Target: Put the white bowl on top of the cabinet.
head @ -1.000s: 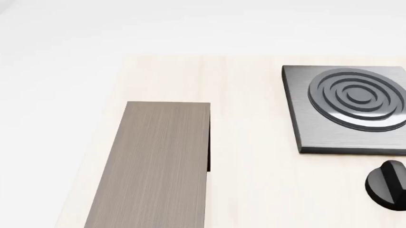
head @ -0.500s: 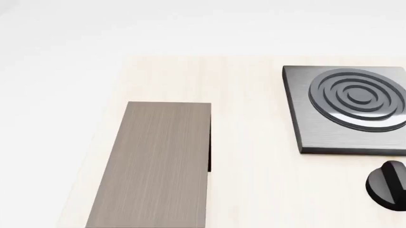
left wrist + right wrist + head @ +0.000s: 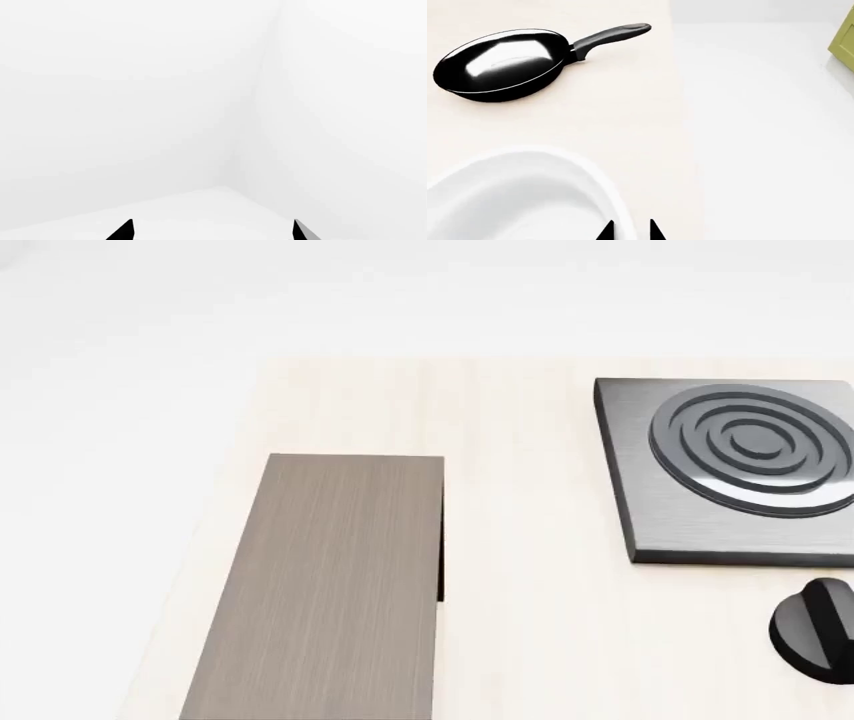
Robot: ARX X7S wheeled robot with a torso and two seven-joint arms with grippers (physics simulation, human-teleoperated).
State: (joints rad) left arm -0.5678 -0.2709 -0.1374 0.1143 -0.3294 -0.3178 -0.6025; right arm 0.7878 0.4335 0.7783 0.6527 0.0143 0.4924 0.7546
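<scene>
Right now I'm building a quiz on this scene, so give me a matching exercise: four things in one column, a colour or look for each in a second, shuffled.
Things:
1. long wood-grain cabinet
2. square metal stove plate
3. round frying pan
4. deep glossy ceramic bowl

Looks:
A. glossy black, with a handle
B. grey-brown top
C. white
D. grey with concentric rings

Pairs: 1-B, 2-D, 3-A, 4-C

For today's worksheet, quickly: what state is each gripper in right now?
Left gripper: open, holding nothing.
Right gripper: nearly closed at the white bowl rim; a grip cannot be told.
</scene>
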